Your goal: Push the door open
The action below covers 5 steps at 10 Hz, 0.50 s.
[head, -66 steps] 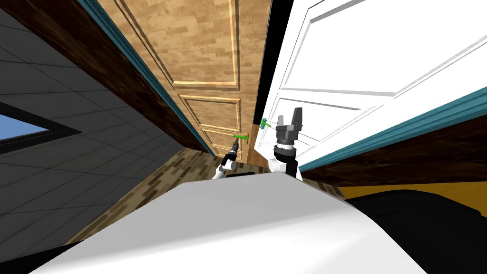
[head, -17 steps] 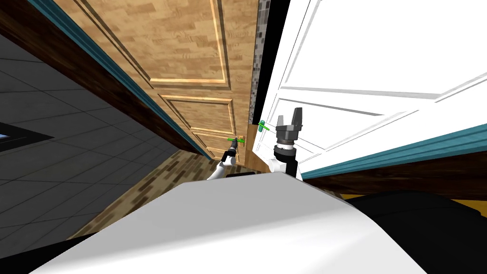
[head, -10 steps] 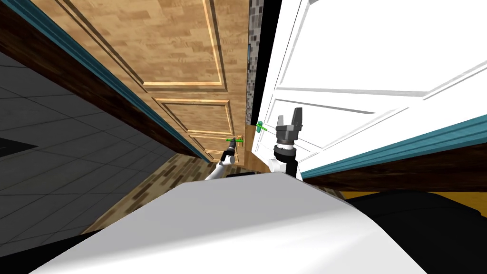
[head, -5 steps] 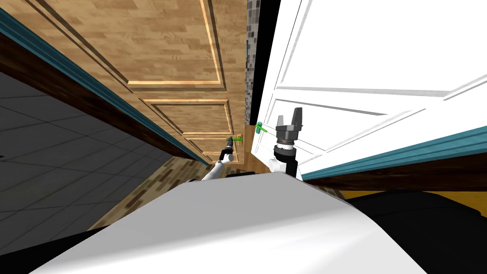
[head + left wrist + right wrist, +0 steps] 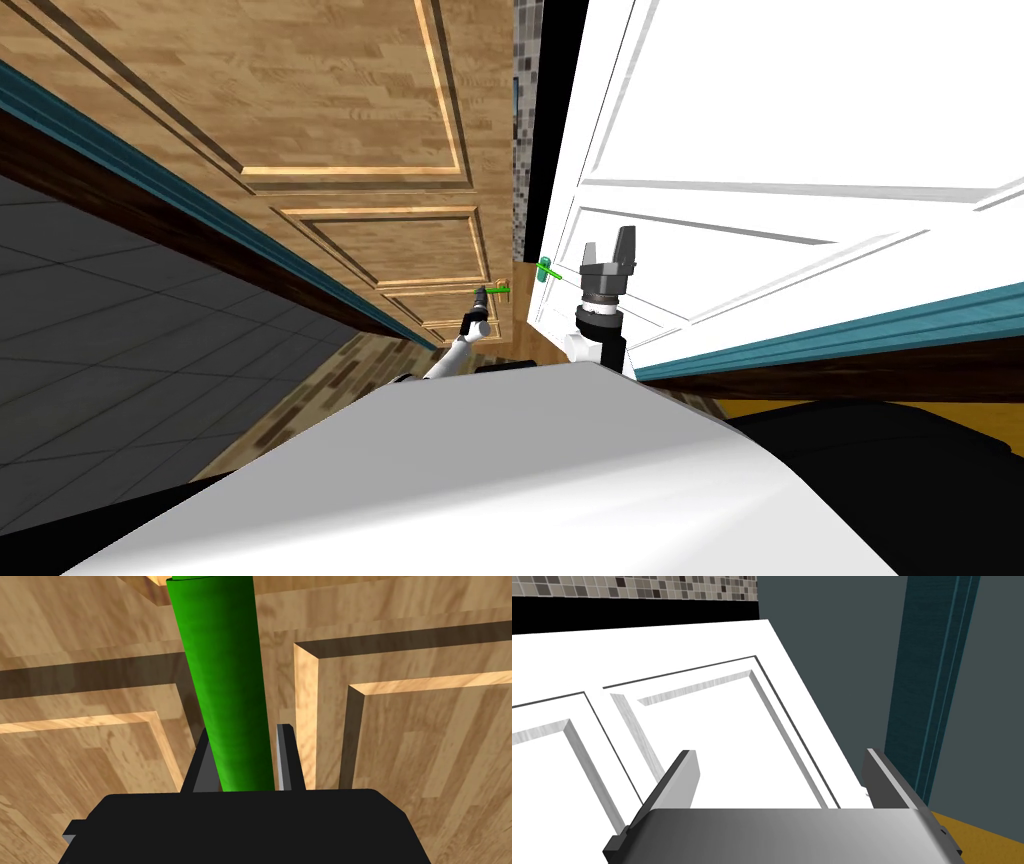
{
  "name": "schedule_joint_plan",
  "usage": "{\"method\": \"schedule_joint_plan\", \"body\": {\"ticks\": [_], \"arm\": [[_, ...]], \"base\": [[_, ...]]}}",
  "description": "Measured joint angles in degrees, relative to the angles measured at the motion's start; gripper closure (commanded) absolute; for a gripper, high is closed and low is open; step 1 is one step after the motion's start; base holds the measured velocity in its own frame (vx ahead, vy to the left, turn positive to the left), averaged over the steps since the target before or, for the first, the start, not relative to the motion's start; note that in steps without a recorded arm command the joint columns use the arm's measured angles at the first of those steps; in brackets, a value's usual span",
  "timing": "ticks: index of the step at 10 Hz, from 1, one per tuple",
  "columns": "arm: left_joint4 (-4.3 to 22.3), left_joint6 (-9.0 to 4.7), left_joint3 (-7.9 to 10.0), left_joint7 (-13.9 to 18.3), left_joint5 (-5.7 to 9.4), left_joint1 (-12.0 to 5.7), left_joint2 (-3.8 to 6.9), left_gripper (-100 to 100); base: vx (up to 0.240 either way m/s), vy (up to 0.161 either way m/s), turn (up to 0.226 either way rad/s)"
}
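My left gripper (image 5: 244, 731) is clamped narrow on the handle (image 5: 220, 676), a green bar that runs up out from between the two fingers, each pressed against one side of it. In the head view the left gripper (image 5: 480, 297) sits small at the end of my outstretched forearm, at the near end of the handle (image 5: 497, 290). The handle is mounted low on the wooden door (image 5: 425, 741), whose framed panels lie just behind it. In the head view the wooden door (image 5: 350, 100) takes up the upper left, with the handle near its free edge.

My right gripper (image 5: 779, 752) is wide, its fingers well apart with nothing between them. It is raised in front of the white door (image 5: 712, 726), not touching it as far as I can tell. In the head view the right gripper (image 5: 609, 242) points upward, just beside a second green lever (image 5: 546, 268) at the edge of the white door (image 5: 800, 100).

Between the two doors a gap shows a strip of mosaic tiles (image 5: 525, 60) and a black area (image 5: 560, 100). Teal trim (image 5: 150, 160) borders the wooden door on its far side. Wood-patterned floor (image 5: 340, 385) lies below the left arm.
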Motion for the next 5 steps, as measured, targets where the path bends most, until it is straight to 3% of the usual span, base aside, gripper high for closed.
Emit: {"method": "schedule_joint_plan", "body": {"ticks": [2,4,5], "arm": [[0.43,-0.71,0.57,-0.8,1.0,0.0,-0.27,100],[2.34,-1.97,0.82,-0.57,1.68,-1.13,-0.22,100],[1.37,-1.87,1.61,-1.73,2.53,-0.61,-0.23,100]], "base": [[0.054,-0.012,-0.036],[0.054,-0.011,-0.036],[0.054,-0.007,0.008]]}}
